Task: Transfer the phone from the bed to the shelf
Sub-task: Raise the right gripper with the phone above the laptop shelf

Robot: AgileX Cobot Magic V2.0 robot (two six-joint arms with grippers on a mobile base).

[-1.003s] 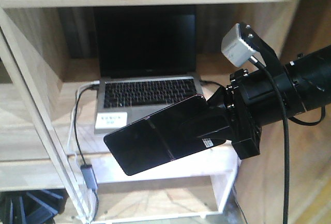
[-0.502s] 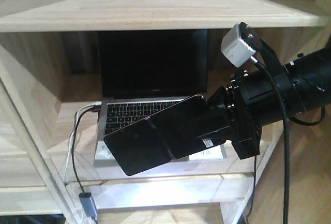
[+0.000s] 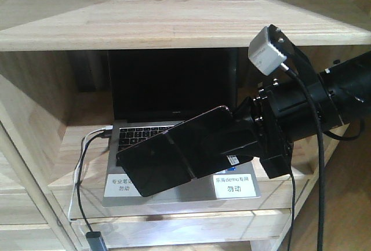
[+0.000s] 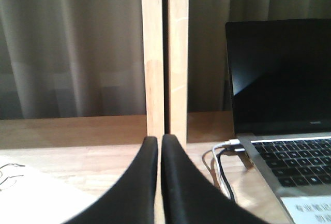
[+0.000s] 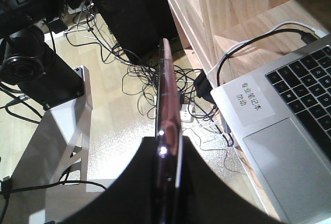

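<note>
Front cam: right gripper [image 3: 229,146] clamped on the phone [image 3: 168,161], held tilted in the air in front of the shelf [image 3: 174,19] bay w/ the open laptop [image 3: 174,86]. Left wrist cam: left gripper [image 4: 157,141] fingers pressed together, low over a shelf board. Right wrist cam: phone edge-on btwn the fingers, laptop off to the right, cables [image 5: 139,74] on the floor below

Against a second ago, the shelf [image 3: 174,22] looms nearer in the front view. Its upper board now fills the top of the picture, and the slanted left post still shows at the lower left. The laptop [image 3: 174,88] sits lower behind the phone [image 3: 168,161], baring two white labels [image 3: 235,186]. The grey adapter [image 3: 95,240] has sunk to the bottom edge.
</note>
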